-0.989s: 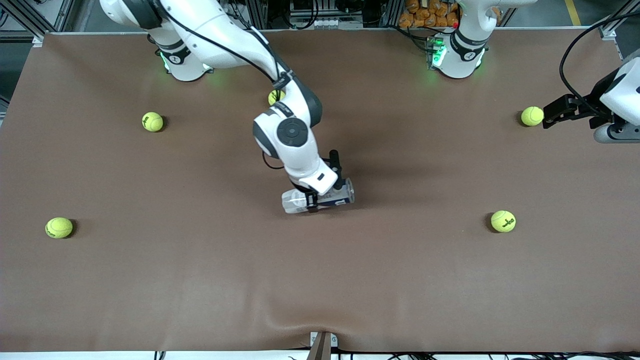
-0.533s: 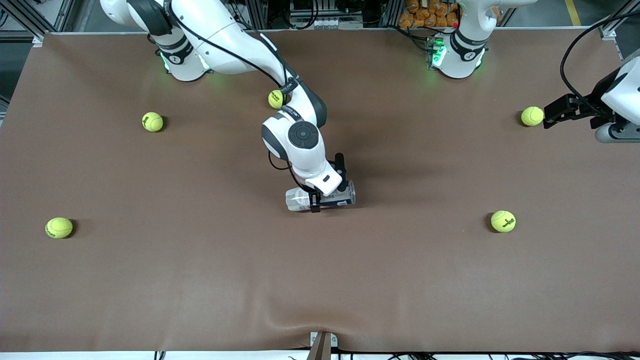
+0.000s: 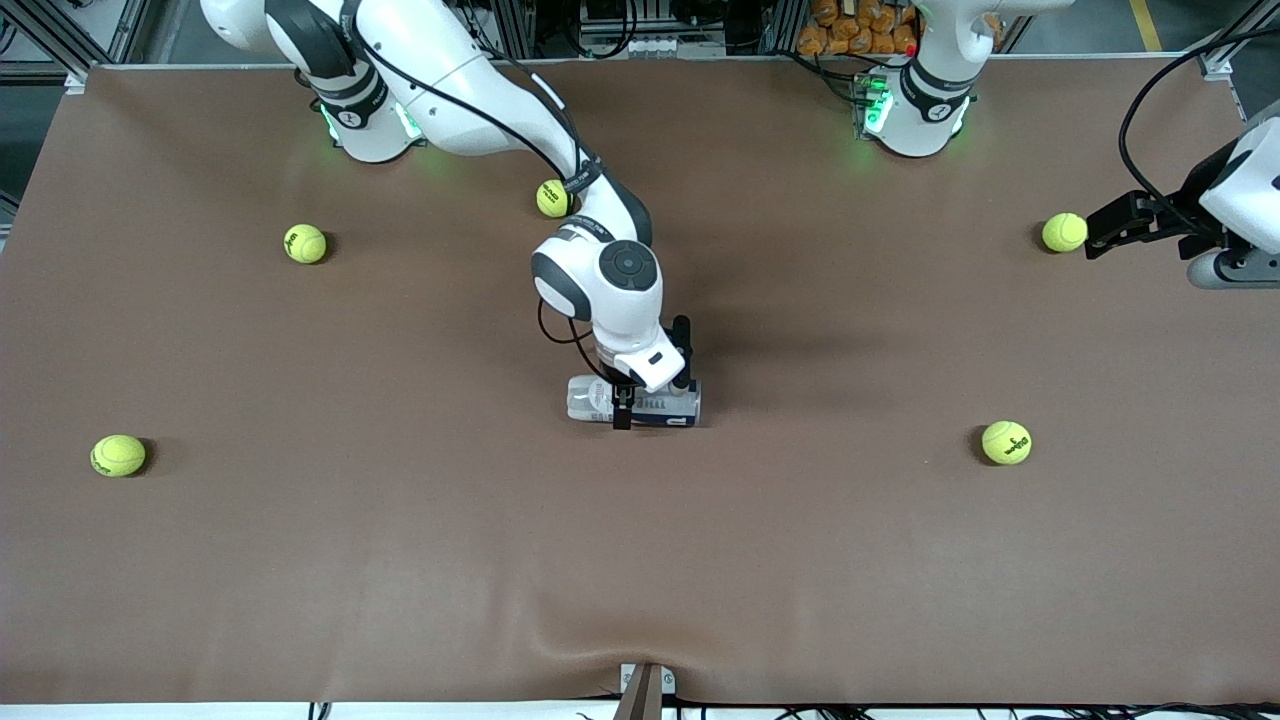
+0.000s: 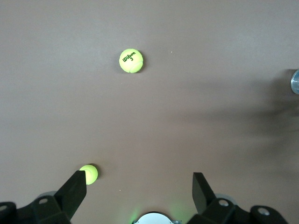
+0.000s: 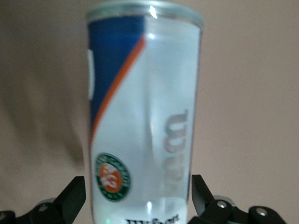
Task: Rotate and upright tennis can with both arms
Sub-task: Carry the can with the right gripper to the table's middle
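The tennis can (image 3: 662, 408) lies on its side in the middle of the table, its silvery rim toward the left arm's end. My right gripper (image 3: 652, 378) hangs low over it, open, one finger on each side of the can with a small gap to each. In the right wrist view the can (image 5: 145, 107) shows its white, navy and red label between the spread fingers of the right gripper (image 5: 138, 185). My left gripper (image 3: 1100, 232) waits open and empty at the left arm's end of the table. In the left wrist view the left gripper (image 4: 138, 181) holds nothing, and the can's rim (image 4: 295, 81) shows at the picture's edge.
Several tennis balls lie about: one (image 3: 1064, 232) just beside the left gripper, one (image 3: 1006, 442) nearer the front camera, one (image 3: 551, 197) by the right arm's forearm, and two (image 3: 305, 243) (image 3: 118, 455) toward the right arm's end. A brown mat (image 3: 640, 560) covers the table.
The right gripper has opened and let go of the tennis can. The can has turned from slightly slanted to level across the table, and the right wrist shifted a little toward the left arm's end.
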### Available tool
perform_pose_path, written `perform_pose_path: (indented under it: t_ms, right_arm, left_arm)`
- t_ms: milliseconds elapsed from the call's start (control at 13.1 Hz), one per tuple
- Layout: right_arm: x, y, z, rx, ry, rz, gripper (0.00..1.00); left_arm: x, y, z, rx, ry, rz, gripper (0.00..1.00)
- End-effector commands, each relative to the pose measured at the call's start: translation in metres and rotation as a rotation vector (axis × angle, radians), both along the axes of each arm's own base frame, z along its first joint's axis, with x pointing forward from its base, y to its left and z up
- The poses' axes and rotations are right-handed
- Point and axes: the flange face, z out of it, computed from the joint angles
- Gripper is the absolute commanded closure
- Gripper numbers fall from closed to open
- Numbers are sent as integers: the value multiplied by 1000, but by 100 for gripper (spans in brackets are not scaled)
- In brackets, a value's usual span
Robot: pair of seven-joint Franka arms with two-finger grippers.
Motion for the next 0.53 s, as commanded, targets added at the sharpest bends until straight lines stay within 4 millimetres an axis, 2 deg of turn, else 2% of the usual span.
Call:
perform_pose_path:
  t_ms: [0,152,304,457]
  right_arm:
    - [-3,8,11,-24,-16,6,0]
    - [-8,10,36,-35,4,-8,0]
    - [-23,16,74,-52,47,-14,0]
    - [-16,8,116,-31,27,-32,0]
  left_arm:
    - [3,0,5,2,-5,-10,0]
    - [4,0,7,3,-11,-8,0]
    - [4,0,8,3,-13,-10,0]
    - [4,1,8,5,-13,-16,0]
